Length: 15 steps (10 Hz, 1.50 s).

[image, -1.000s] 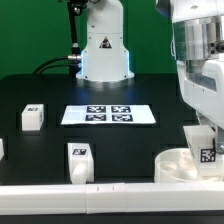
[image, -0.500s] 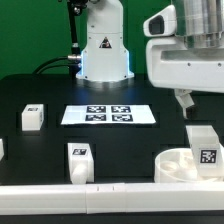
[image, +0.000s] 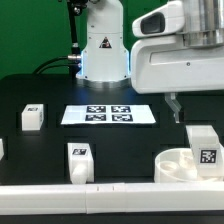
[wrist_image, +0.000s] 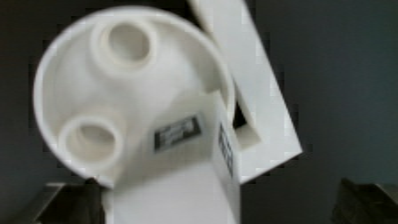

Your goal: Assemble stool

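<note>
The round white seat (image: 176, 166) lies at the front of the table on the exterior view's right. One tagged leg (image: 205, 146) stands upright in it. My gripper (image: 196, 108) hangs open above that leg, not touching it. In the wrist view the seat (wrist_image: 111, 92) shows two empty sockets, and the leg (wrist_image: 178, 175) rises toward the camera between my dark fingertips (wrist_image: 75, 203), with gaps on both sides. Two loose legs rest on the black table: one (image: 32, 118) at the left, one (image: 80, 160) near the front.
The marker board (image: 108, 115) lies flat mid-table in front of the robot base (image: 104, 50). A white rail (image: 100, 190) runs along the front edge. Another white piece (image: 2, 148) shows at the exterior view's far left edge.
The gripper opened and let go of the leg, which stays upright in the seat. It then rose.
</note>
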{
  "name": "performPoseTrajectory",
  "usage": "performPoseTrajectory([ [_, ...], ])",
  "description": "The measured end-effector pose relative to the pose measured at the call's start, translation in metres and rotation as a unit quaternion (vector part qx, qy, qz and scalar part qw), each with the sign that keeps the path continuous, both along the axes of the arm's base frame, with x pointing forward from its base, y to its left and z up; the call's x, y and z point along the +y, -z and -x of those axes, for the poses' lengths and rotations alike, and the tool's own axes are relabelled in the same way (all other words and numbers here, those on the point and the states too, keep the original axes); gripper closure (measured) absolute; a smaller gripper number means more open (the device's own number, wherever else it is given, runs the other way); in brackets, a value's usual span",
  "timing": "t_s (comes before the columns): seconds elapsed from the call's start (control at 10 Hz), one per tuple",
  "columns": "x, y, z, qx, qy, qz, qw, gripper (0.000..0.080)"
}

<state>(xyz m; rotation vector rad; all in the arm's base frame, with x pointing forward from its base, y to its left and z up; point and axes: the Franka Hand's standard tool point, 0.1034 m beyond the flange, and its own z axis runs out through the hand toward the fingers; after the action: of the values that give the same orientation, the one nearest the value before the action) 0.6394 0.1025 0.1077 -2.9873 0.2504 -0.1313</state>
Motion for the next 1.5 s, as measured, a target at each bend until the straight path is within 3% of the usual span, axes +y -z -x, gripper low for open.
performPoseTrajectory([
  [0.2,0.005,0.009,0.004,0.0,-0.124,0.012,0.992,0.015],
  [0.6,-0.002,0.01,0.003,-0.016,-0.249,0.033,0.968,0.015],
  [0.7,-0.004,0.009,0.0,-0.025,-0.351,0.056,0.934,0.015],
  [0.9,0.006,0.023,0.005,-0.024,-0.478,0.078,0.874,0.015],
  [1.1,0.003,0.033,0.007,-0.027,-0.528,0.087,0.845,0.015],
  [1.3,-0.003,0.036,0.006,-0.025,-0.541,0.089,0.836,0.015],
  [1.4,-0.003,0.036,0.006,-0.025,-0.538,0.089,0.838,0.0284],
  [1.5,-0.003,0.036,0.006,-0.024,-0.531,0.088,0.843,0.0284],
])
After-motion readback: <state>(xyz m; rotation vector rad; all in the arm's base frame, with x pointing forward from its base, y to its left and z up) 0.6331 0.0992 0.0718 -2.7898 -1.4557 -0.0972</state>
